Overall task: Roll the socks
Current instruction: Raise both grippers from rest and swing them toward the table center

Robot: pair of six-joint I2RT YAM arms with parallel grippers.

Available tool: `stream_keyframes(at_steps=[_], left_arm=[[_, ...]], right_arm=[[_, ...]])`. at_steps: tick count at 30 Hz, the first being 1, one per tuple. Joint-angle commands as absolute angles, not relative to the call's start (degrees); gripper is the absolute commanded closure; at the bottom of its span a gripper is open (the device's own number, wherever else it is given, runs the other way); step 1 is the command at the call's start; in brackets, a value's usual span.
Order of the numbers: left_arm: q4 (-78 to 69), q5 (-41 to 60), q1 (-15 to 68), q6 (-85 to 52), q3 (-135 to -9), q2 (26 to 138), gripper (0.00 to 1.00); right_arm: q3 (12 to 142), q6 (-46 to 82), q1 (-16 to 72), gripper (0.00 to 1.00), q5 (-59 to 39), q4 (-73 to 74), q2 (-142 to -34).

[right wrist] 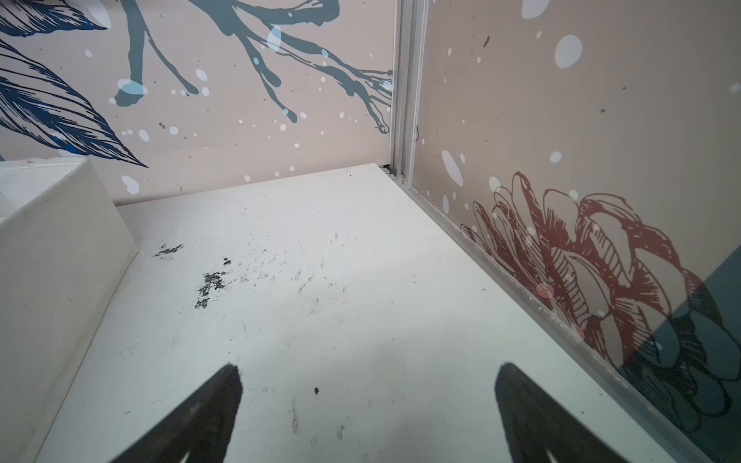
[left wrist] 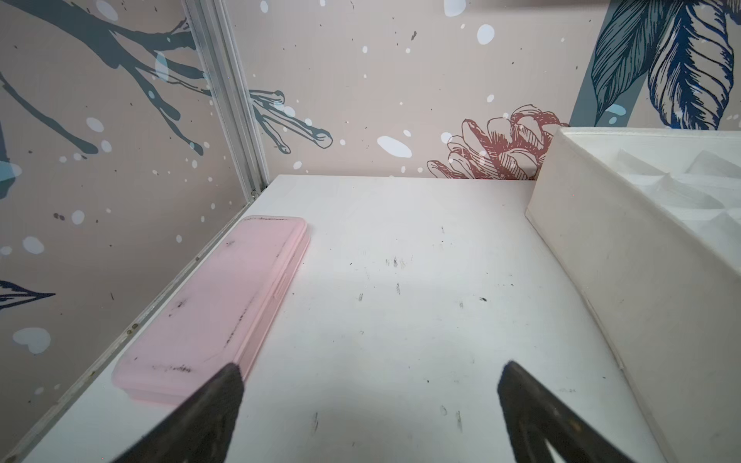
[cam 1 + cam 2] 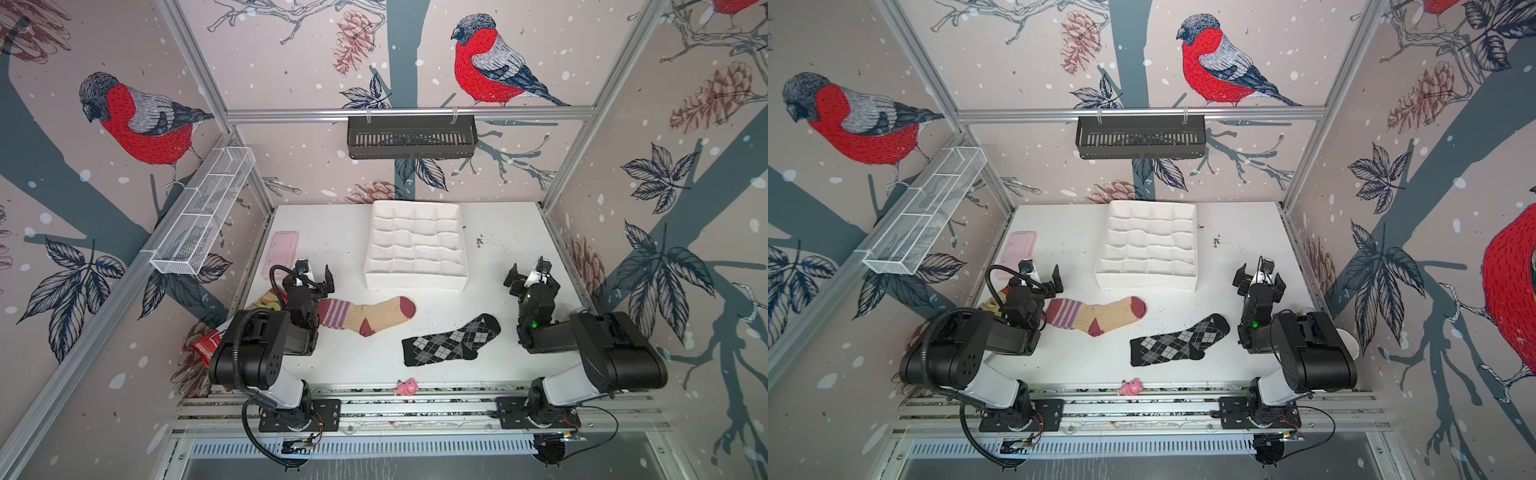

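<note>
Claws, two, both empty.
- Left claw (image 3: pixel 318 274): jaws spread wide, pinching nothing. Its wrist view shows only bare worktop (image 3: pixel 353 365) between the fingertips.
- Right claw (image 3: pixel 532 277): jaws likewise spread wide with nothing between them, poised near the worktop's right edge.

Item 1. Tan sock (image 3: pixel 365 316), maroon toe and heel, purple stripes. It lies flat and unrolled just in front of the divided tray (image 3: pixel 415 281), with the striped leg running under the left arm (image 3: pixel 257 345).

Item 2. Argyle sock (image 3: pixel 451 340), black, grey and white. It lies flat and unrolled nearer the front edge, beside the tan sock and apart from it.

Step in hand: judged to be the very start, as neither sock is rolled, stacked or touched.

Next move, as a judgement:
- One claw must come down on a sock's end and pinch thin fabric off a flat surface.
- The other claw should likely pin the sock so it turns over rather than slides.
- The left claw stands nearest the tan sock, the right nearest the argyle sock.

Not made out:
- The tan sock's cuff is hidden beneath the left arm.
- The chips bag (image 3: pixel 208 345) is mostly covered by that same arm.
- Neither sock appears in either wrist view.

Bystanders: a pink case (image 3: pixel 282 251) and a pink toy (image 3: pixel 406 386).
</note>
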State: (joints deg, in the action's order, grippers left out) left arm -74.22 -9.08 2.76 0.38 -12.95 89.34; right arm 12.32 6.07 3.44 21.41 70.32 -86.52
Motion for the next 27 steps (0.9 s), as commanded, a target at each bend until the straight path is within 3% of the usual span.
stream_keyframes(at_steps=[1, 14, 18, 20, 27], left_arm=[[-75.9, -9.1, 2.8, 0.6, -13.0, 89.3, 0.01], [-75.4, -8.0, 2.4, 0.4, -13.3, 89.3, 0.04], [-75.4, -7.9, 2.3, 0.4, -13.2, 89.3, 0.17], [-75.5, -7.9, 2.3, 0.4, -13.1, 89.2, 0.24], [-59.2, -9.6, 3.1, 1.1, -18.9, 80.7, 0.49]], right_arm=[[12.6, 6.6, 3.5, 0.00, 21.4, 71.1, -86.4], [12.6, 6.7, 3.4, 0.00, 21.2, 70.9, -86.3], [12.4, 6.6, 3.4, 0.00, 21.3, 71.1, -86.2], [12.9, 6.9, 3.3, 0.05, 22.1, 70.6, -85.5], [21.1, 9.7, 2.5, 0.15, 25.9, 45.8, -72.5]])
